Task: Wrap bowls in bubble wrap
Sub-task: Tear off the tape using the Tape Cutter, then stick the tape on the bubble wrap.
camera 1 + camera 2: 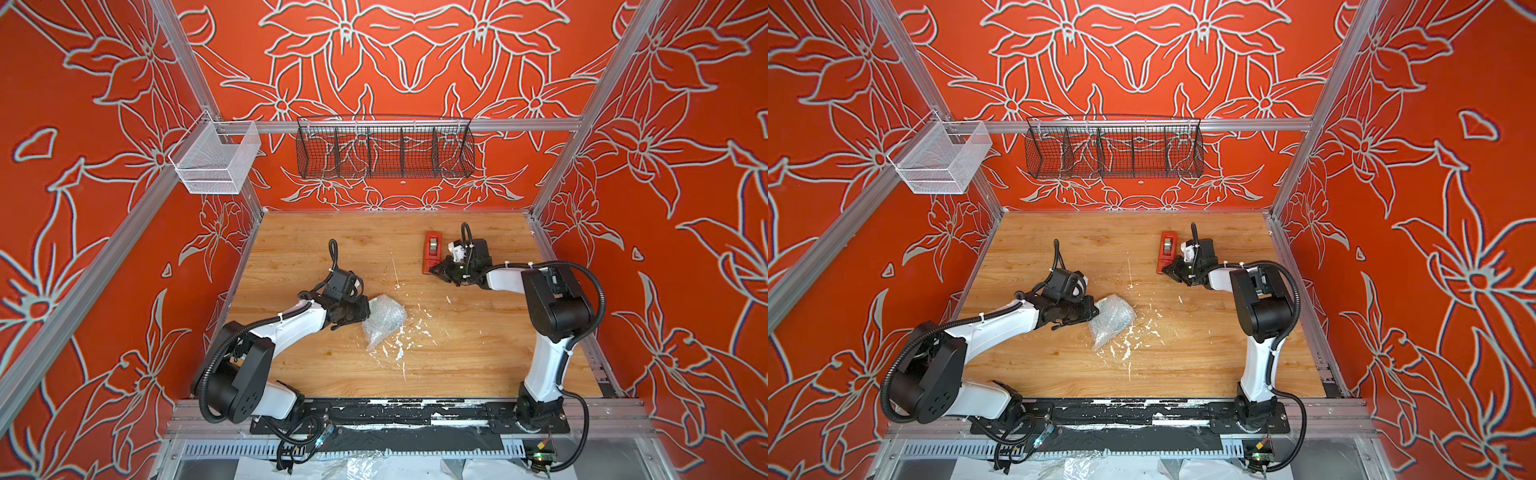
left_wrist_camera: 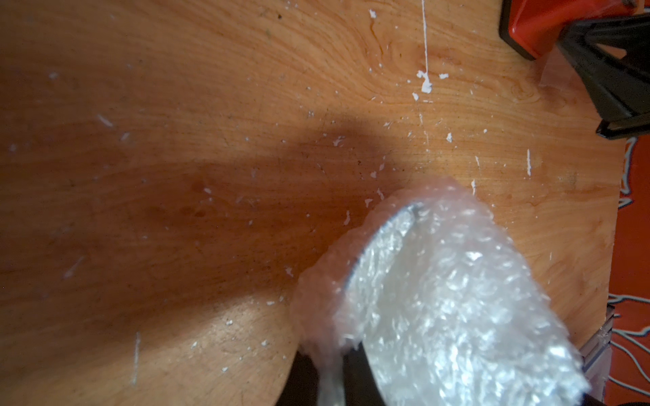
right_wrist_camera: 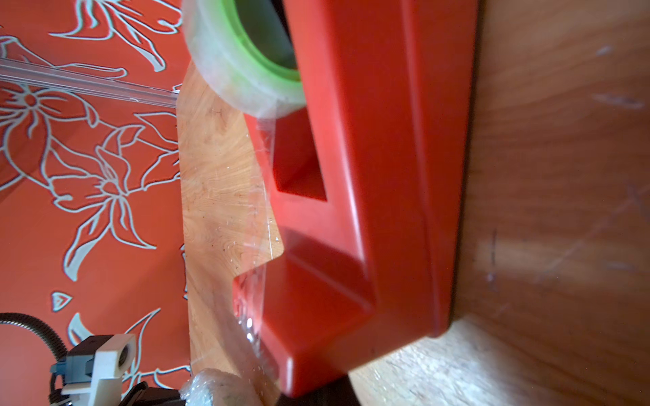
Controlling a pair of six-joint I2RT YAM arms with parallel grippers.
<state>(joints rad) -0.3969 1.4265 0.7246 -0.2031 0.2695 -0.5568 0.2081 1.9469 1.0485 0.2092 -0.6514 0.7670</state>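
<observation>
**Sealing stage.** The bowl (image 2: 394,232) lies bundled inside the wrap (image 1: 384,318) near the middle of the desk (image 1: 457,357), and only its rim shows through. The left hand (image 1: 365,311) is clamped on a gathered edge of the wrap, pinning the bundle. The right hand (image 1: 435,272), fully closed, sits at the cutter end of the red dispenser (image 1: 432,248), well apart from the bundle. Whether it pinches the tape (image 3: 239,70) cannot be told. The next move is probably to draw out a strip, tear it and press it over the loose fold. No brand, label or writing is legible.
</observation>
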